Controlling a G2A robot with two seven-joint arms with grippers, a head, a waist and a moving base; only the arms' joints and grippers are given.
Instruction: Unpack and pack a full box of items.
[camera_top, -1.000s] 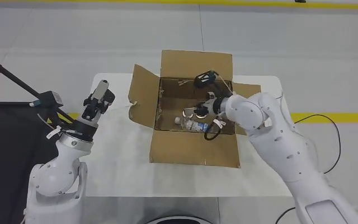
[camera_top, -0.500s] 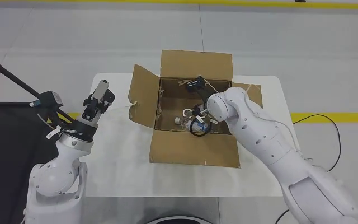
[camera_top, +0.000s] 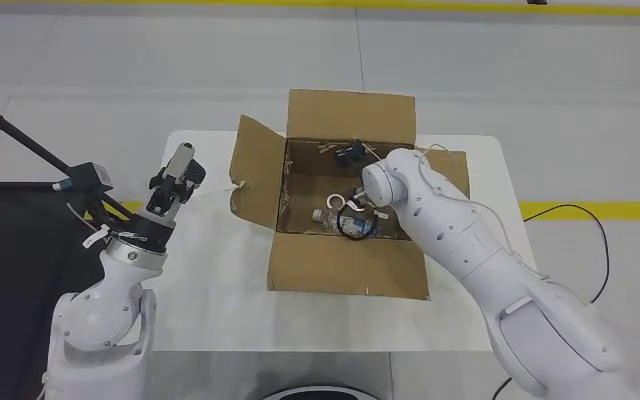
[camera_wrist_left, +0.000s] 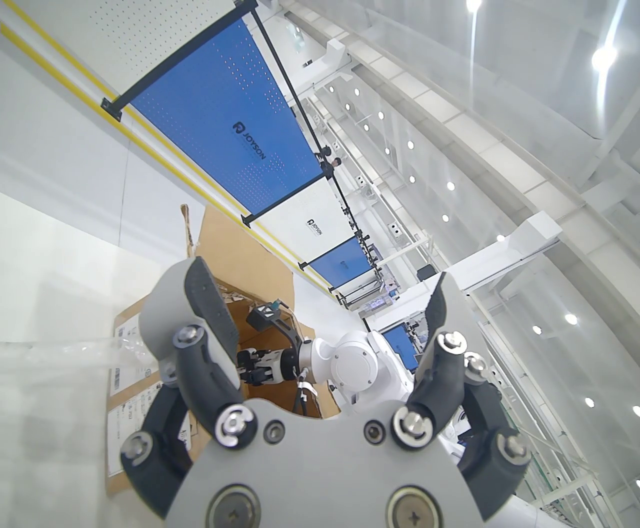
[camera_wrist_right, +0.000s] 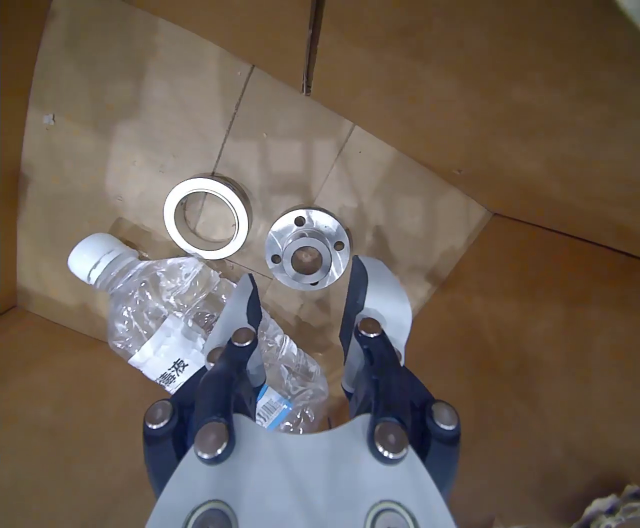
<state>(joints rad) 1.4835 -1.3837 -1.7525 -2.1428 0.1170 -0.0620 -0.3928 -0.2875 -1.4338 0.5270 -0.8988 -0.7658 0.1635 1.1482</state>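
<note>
On your left, the left gripper (camera_top: 178, 172) is held above the white table (camera_top: 210, 300), well apart from the cardboard box (camera_top: 345, 268). Its fingers (camera_wrist_left: 207, 305) are spread wide with nothing between them. At the table's middle you see the box with its flaps folded out. On its floor a clear plastic water bottle (camera_wrist_right: 165, 320) lies on its side, white cap on. A metal ring (camera_wrist_right: 207, 216) lies flat just beside the bottle's neck, and a round metal flange (camera_wrist_right: 307, 254) lies close beside the ring. From the right, the right gripper (camera_wrist_right: 305, 274) is down inside the box above the flange. Its jaws are parted and hold nothing, and one finger (camera_wrist_right: 250, 305) is over the bottle.
</note>
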